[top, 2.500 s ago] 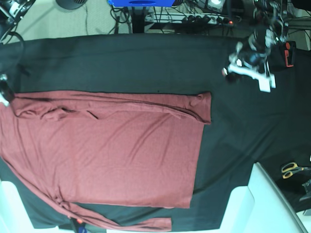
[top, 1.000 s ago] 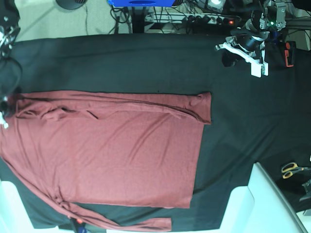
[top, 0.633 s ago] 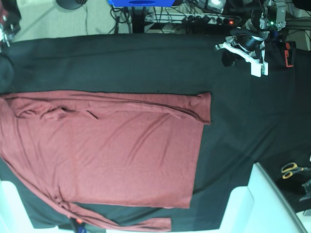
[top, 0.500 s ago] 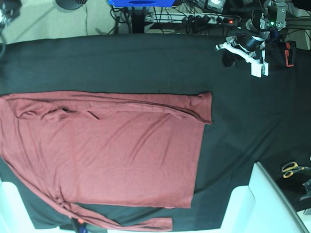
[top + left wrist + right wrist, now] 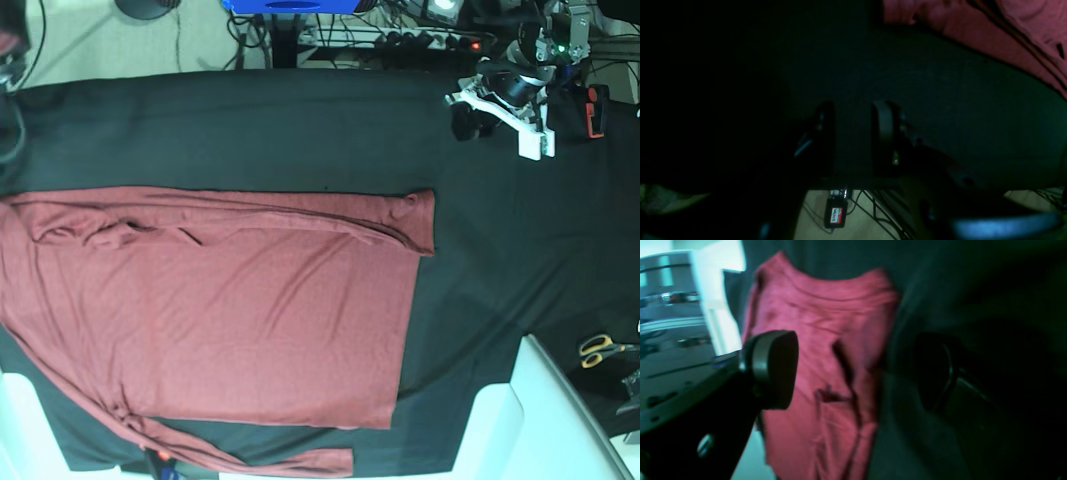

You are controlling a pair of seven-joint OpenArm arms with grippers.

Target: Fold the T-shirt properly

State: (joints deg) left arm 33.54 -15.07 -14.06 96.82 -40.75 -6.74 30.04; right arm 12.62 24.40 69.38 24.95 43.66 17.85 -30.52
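**One shirt flat on the worktop, both pincers empty and clear of it**

There is one T-shirt [image 5: 220, 320], brick-red and long-sleeved, two robot pincers, one black cloth sheet [image 5: 250, 130] covering the worktop, and one pair of scissors [image 5: 600, 349] with yellow handles at the right edge of the base view.

The left pincer [image 5: 853, 133] hangs over bare black cloth near the far edge of the worktop. Its two fingers [image 5: 883, 130] stand a narrow gap apart, with nothing between them and nothing touched. In the base view this arm sits at the upper right [image 5: 500, 100].

The right pincer [image 5: 857, 370] is spread wide, its pads far apart, and holds nothing. One pad [image 5: 773, 366] shows clearly on the left of its wrist view; the other is dark against the black sheet. In the base view this pincer itself is not visible.

The T-shirt lies spread on the sheet, filling the left and middle of the base view, with one sleeve folded along its far edge and the other trailing along the near edge. It is well apart from the left pincer, only its folded far edge [image 5: 990, 36] showing in the upper right of that wrist view. Through the right pincer's open gap a wrinkled part of the shirt [image 5: 826, 373] appears below, not touching either pad.
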